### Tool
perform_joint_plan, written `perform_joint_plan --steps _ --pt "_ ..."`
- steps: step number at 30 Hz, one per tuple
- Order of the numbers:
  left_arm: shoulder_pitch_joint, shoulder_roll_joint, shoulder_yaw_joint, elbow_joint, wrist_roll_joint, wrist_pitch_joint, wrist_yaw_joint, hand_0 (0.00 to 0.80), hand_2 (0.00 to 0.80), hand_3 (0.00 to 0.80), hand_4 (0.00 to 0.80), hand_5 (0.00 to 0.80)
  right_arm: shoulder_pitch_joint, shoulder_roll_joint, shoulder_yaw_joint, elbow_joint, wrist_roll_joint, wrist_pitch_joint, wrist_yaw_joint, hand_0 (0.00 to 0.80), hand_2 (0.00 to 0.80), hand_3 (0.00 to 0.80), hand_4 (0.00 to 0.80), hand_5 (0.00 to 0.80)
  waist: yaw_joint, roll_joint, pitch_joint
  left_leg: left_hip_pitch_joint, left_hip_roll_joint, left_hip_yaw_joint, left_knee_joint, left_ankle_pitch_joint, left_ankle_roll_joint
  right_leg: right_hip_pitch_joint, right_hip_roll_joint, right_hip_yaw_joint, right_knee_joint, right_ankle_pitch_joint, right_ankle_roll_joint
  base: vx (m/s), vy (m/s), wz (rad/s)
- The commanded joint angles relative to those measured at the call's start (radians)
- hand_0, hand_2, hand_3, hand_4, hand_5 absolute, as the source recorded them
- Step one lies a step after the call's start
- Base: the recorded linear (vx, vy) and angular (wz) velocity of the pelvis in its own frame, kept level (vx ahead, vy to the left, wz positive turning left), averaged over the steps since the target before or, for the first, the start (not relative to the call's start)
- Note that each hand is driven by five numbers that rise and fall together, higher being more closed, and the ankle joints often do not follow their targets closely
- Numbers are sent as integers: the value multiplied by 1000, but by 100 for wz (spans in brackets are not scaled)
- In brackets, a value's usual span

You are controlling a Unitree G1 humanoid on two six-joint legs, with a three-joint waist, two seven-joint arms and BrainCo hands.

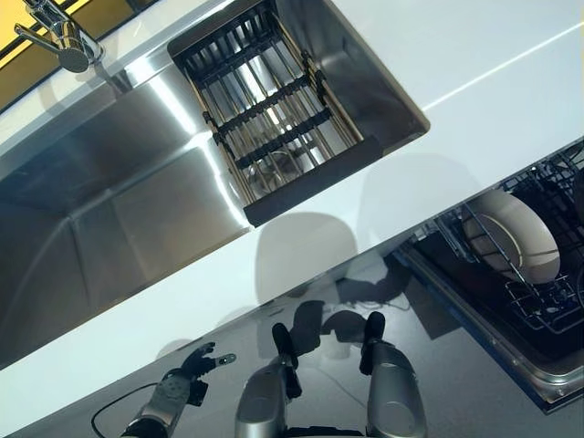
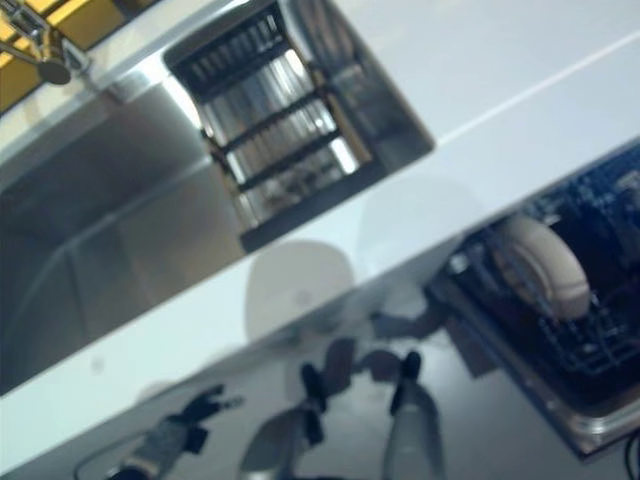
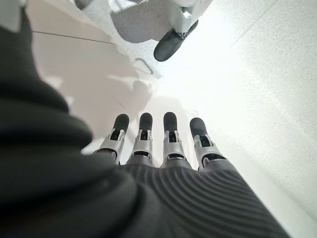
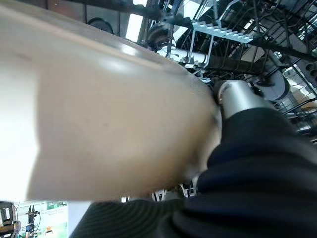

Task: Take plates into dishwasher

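Note:
A cream plate (image 1: 511,233) stands on edge in the dishwasher's wire rack (image 1: 546,306) at the right. In the right wrist view another plate (image 4: 109,119) fills most of the picture, and my right hand (image 4: 237,98) has its thumb laid on the plate's rim, with the other fingers hidden behind the plate. The right hand itself does not show in the eye views. My left hand (image 1: 178,388) hangs low at the lower left, below the counter's front edge, fingers (image 3: 143,133) straight and holding nothing, with only floor past them.
A steel sink (image 1: 109,210) with a black drying rack (image 1: 265,100) across it lies in the white counter (image 1: 301,265). A tap (image 1: 59,36) stands at the far left. The open dishwasher's steel edge (image 1: 516,360) juts out below the counter at the right.

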State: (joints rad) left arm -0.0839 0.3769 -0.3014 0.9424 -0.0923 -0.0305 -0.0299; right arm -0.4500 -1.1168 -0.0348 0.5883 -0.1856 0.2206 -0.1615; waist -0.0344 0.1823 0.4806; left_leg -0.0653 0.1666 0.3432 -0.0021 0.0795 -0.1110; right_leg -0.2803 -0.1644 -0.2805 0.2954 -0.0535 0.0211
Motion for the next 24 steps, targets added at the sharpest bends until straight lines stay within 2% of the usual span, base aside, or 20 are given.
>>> perform_joint_plan --steps 1,24 --pt "8 57 -26 13 -5 7 6 0 0 0 0 0 27 -53 -9 34 -55 21 -12 800 800 800 800 800 1 -58 -24 -128 61 -22 11 131 -54 76 -10 -54 14 -94 0 -27 -6 -9" --pt "-3 54 -27 25 18 5 -3 0 0 0 0 0 27 -18 19 9 -73 9 33 800 800 800 800 800 2 -58 -26 -129 53 -45 19 125 -48 79 -8 -39 31 -106 -8 -2 0 -2"
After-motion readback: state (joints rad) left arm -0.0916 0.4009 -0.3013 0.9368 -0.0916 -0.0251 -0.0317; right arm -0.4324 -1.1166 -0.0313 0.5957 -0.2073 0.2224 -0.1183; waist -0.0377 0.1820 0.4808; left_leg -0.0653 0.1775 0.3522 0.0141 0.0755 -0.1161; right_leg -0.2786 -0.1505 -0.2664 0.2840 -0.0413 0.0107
